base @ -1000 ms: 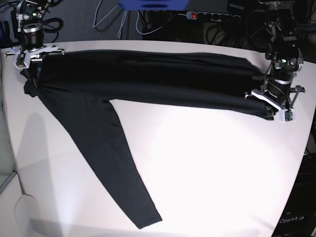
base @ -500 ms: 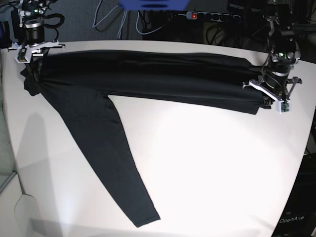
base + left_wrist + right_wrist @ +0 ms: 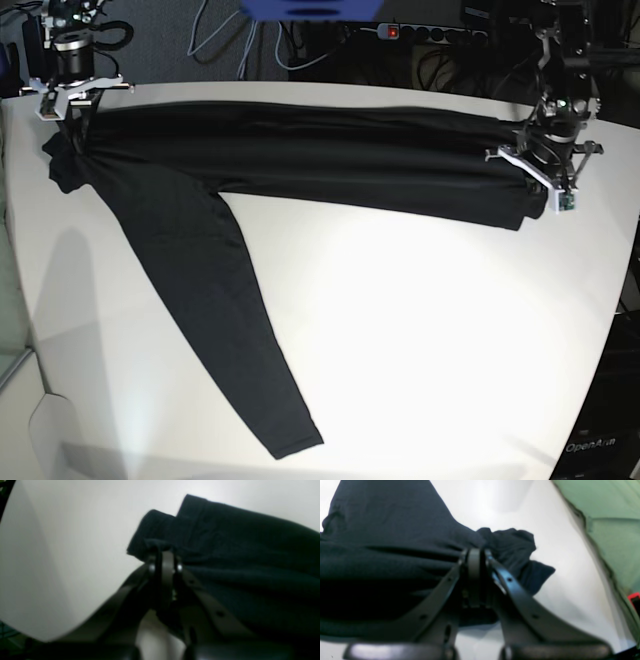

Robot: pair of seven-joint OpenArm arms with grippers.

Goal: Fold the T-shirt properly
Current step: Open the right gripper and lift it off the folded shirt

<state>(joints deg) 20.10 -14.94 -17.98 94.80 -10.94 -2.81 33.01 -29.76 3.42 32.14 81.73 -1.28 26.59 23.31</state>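
Observation:
The black T-shirt [image 3: 300, 165] lies folded lengthwise in a long band across the far half of the white table [image 3: 430, 330]. One long sleeve [image 3: 220, 320] trails from its left part down toward the near edge. On the right of the base view, my left gripper [image 3: 541, 186] is shut on the band's end; the wrist view shows the T-shirt [image 3: 237, 562] pinched in the left gripper [image 3: 163, 555]. At the far left corner my right gripper [image 3: 70, 125] is shut on the other end, seen close up as the right gripper [image 3: 476, 555] pinching bunched T-shirt [image 3: 395, 542].
Cables and a power strip [image 3: 420, 32] with a red switch run behind the table's far edge. A blue object [image 3: 310, 8] hangs above the back middle. Green cloth [image 3: 615, 525] lies beyond the table's left edge.
Both grippers have moved toward the far edge with the shirt's ends in them. The folded band has shifted back with them and the sleeve has slid slightly.

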